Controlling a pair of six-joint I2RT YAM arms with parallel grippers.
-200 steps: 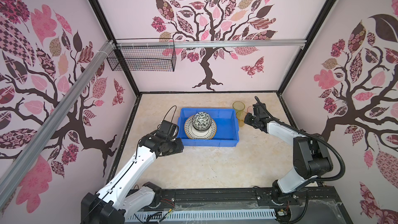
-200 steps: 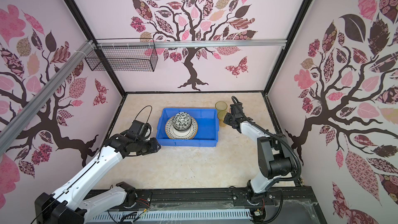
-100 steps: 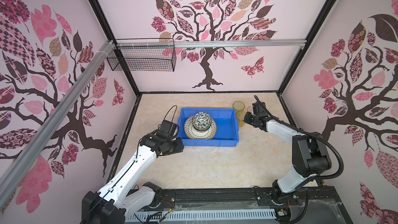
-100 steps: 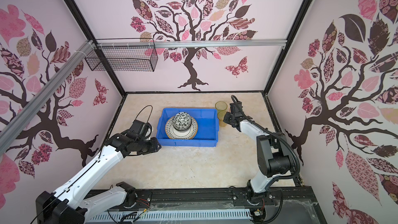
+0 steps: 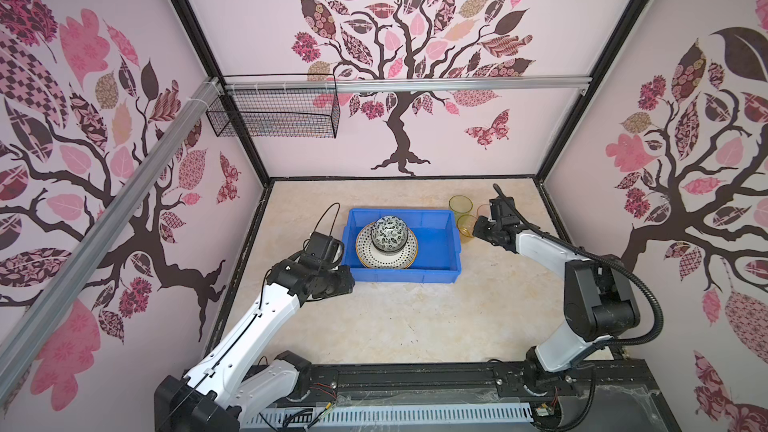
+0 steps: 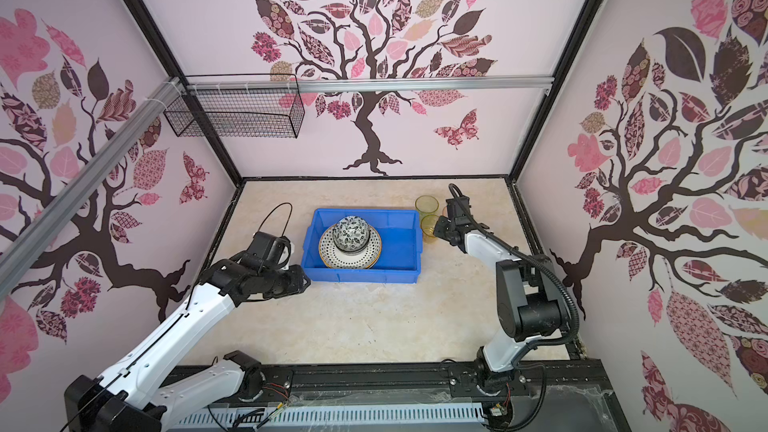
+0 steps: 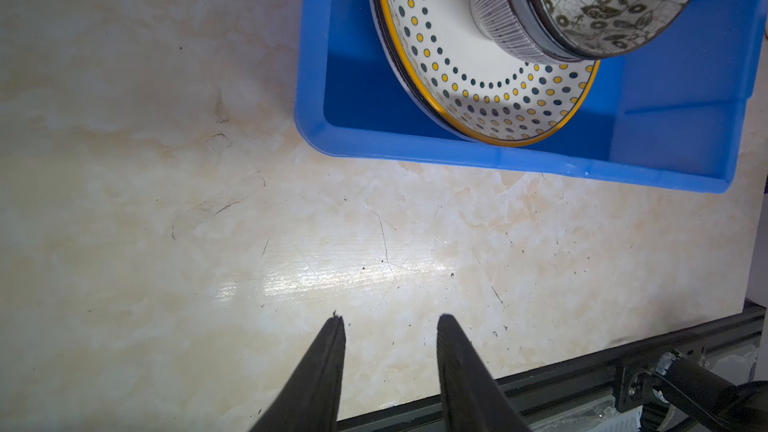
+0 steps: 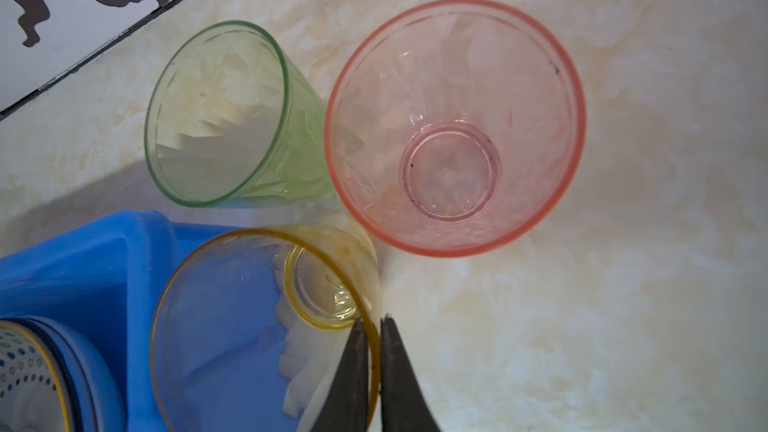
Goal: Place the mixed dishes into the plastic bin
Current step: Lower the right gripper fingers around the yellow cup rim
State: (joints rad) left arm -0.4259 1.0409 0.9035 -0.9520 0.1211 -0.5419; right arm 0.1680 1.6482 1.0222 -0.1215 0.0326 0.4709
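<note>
A: Where does the blue plastic bin (image 5: pixel 401 278) sit?
B: In the middle of the worktop (image 5: pixel 415 326), nearer the back edge than the front. It is smooth moulded plastic with a lipped rim and rounded corners.
A: What is in it?
B: There is a stack at its left end. A glazed dotted plate (image 7: pixel 453 76) with a yellow rim lies on other plates. On it stands a finely striped bowl (image 7: pixel 494 27), with a black-and-white leafy bowl (image 5: pixel 389 232) uppermost. The right half of the bin floor is bare.
A: And the cups?
B: Three translucent faceted tumblers stand toward the back right corner of the worktop, outside the bin's right end. The green cup (image 8: pixel 224 118) is rearmost and the pink cup (image 8: pixel 455 126) is on the side toward the right edge. The amber cup (image 8: pixel 249 326) is just beside the bin wall; I cannot tell whether it touches.
A: The right gripper (image 8: pixel 374 322)?
B: It is pinched tight on the amber cup's thin wall, one finger inside the rim and one outside.
A: The left gripper (image 7: pixel 392 320)?
B: Partly spread and holding nothing, above bare worktop by the bin's front left corner.
A: Room to move?
B: A broad stretch of glossy, marbled, lightly scratched worktop runs from the bin's front wall to the front edge. A narrower strip lies between the cups and the right edge.
</note>
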